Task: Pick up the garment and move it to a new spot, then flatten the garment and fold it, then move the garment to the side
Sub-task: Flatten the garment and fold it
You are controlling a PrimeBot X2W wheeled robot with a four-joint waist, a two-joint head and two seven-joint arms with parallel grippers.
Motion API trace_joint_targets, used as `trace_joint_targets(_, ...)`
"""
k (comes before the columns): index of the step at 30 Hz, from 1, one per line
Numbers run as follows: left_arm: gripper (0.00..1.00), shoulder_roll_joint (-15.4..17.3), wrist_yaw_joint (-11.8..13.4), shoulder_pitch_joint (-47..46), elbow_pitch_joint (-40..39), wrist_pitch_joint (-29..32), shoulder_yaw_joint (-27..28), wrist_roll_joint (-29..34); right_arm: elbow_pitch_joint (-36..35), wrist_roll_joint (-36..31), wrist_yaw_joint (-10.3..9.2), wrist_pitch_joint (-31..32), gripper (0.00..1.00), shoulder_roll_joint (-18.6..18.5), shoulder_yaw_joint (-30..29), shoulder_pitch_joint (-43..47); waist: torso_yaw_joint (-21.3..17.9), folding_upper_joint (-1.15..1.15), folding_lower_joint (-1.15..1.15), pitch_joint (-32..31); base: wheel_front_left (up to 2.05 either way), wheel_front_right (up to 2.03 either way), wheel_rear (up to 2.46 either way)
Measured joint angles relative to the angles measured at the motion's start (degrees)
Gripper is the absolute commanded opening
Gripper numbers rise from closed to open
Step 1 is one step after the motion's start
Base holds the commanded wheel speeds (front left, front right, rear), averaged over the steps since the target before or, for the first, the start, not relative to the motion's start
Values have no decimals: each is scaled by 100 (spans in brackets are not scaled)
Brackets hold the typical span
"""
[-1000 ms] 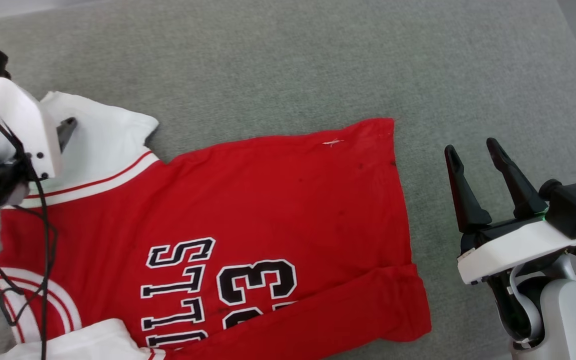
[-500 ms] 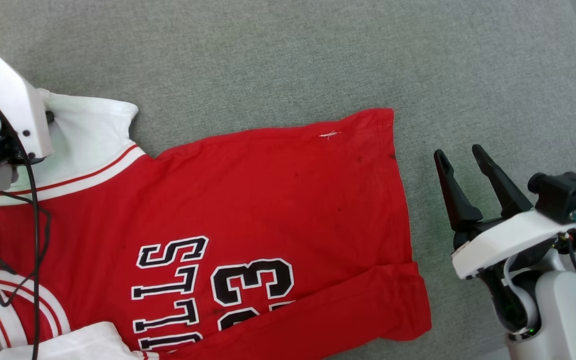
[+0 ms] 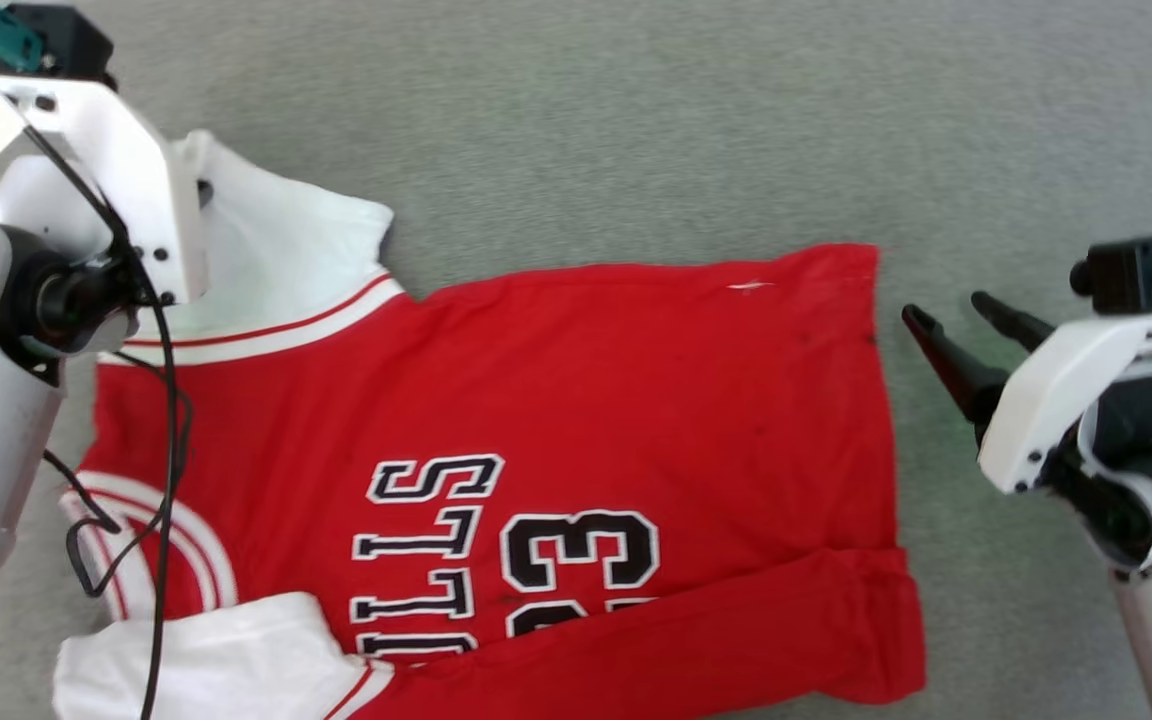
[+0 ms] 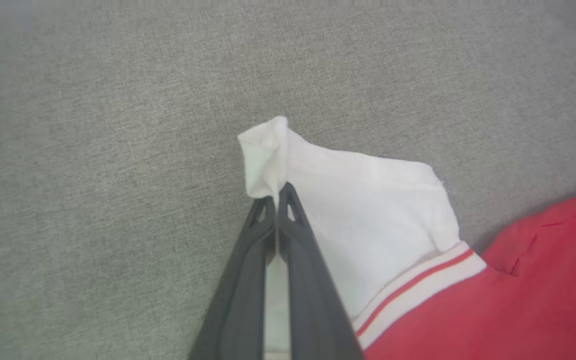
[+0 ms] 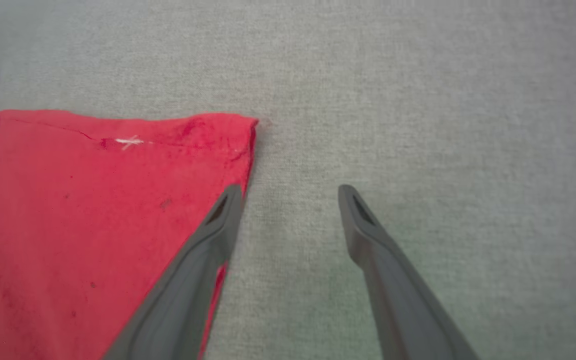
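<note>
Garment lies spread on grey fabric surface, print up, near long edge folded over. Left pincer is clamped tight on the outer corner of the white sleeve, with cloth bunched above the tips. Right pincer is spread wide, holding nothing, just beside the hem corner. Contact with the red edge: cannot tell.

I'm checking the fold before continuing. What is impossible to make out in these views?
1. Head view: the fingertips of the left claw, hidden behind its white wrist housing.
2. Head view: the lower part of the print on the jersey, covered by a folded red flap and cut by the bottom edge.
3. Right wrist view: whether the right claw touches the hem; one finger overlaps the fabric.
</note>
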Motion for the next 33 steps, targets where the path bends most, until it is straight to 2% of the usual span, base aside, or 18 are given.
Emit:
trace_joint_targets(8,0,-73,-66,-76,-424,-301,-54,111,439,222,0,740,100,-331,460,-753,490,0,0,140,0,0,0)
trace_joint_targets(16,0,-118,-98,-69,-605,-480,-73,114,1081,432,0,1524,100,-483,765,-1201,758,0,0,333,0,0,0)
trace_joint_targets(17,0,-114,-99,-59,-616,-509,-70,114,1128,461,0,1578,71,-499,777,-1234,778,0,-1,344,0,0,0)
trace_joint_targets(18,0,-108,-114,-46,-622,-536,-68,113,1157,486,0,1614,9,-519,790,-1258,793,0,-1,351,0,0,0)
trace_joint_targets(19,0,-101,-115,-25,-620,-570,-56,107,1181,492,-1,1649,0,-533,804,-1288,803,0,0,349,0,0,0)
trace_joint_targets(24,0,-62,-102,134,-595,-821,2,112,1188,553,2,1440,0,-579,844,-1317,815,0,0,209,0,0,0)
trace_joint_targets(26,0,-10,-78,587,-635,-1177,123,18,928,326,3,1110,0,-595,494,-995,835,0,0,-171,0,0,0)
trace_joint_targets(33,0,188,89,1583,-1045,-1636,304,-154,461,137,4,1036,0,-463,48,-187,886,0,0,-705,0,0,0)
